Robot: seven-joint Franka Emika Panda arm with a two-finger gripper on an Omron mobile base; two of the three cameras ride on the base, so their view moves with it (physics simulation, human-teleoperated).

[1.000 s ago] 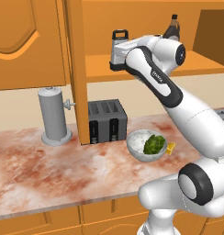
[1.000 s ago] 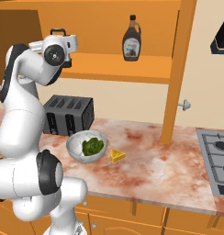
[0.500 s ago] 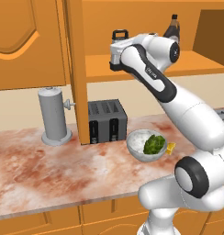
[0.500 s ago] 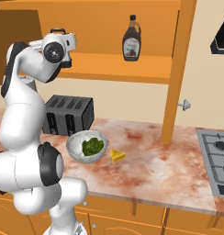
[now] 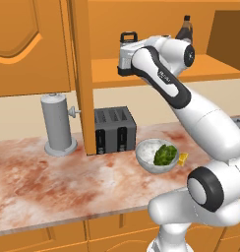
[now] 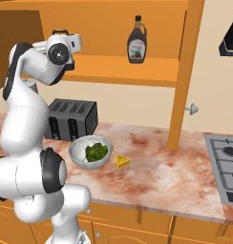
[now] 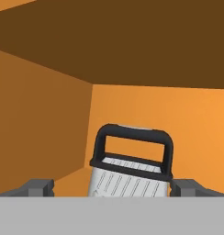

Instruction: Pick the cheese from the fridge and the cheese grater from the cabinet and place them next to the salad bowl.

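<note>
So the arm is reaching way up from its base at the counter edge, elbow bent, forearm slanting up and back, with the hand poking into the open cabinet (image 5: 156,34) at shelf height. The gripper (image 7: 113,187) is spread wide, one fingertip (image 7: 38,187) sitting off at 9 o'clock of the cheese grater (image 7: 131,166) and the other off at 3 o'clock, so the grater is standing right between them. Can't honestly tell if either tip is touching its sides; it looks like there's a sliver of gap on both. The grater is sitting upright on the cabinet shelf, black handle on top, near the back corner of the cabinet.

Down on the counter (image 6: 156,167), the salad bowl (image 6: 90,151) with its greens is sitting just in front of the toaster (image 6: 71,119). The cheese (image 6: 121,161) is lying on the counter just beside the bowl, at about 4 o'clock from it in the right base view. A syrup bottle (image 6: 136,40) is standing on the same shelf, well apart from the hand. Over by the cabinet's left side, a grey canister (image 5: 58,124) is standing on the counter.
</note>
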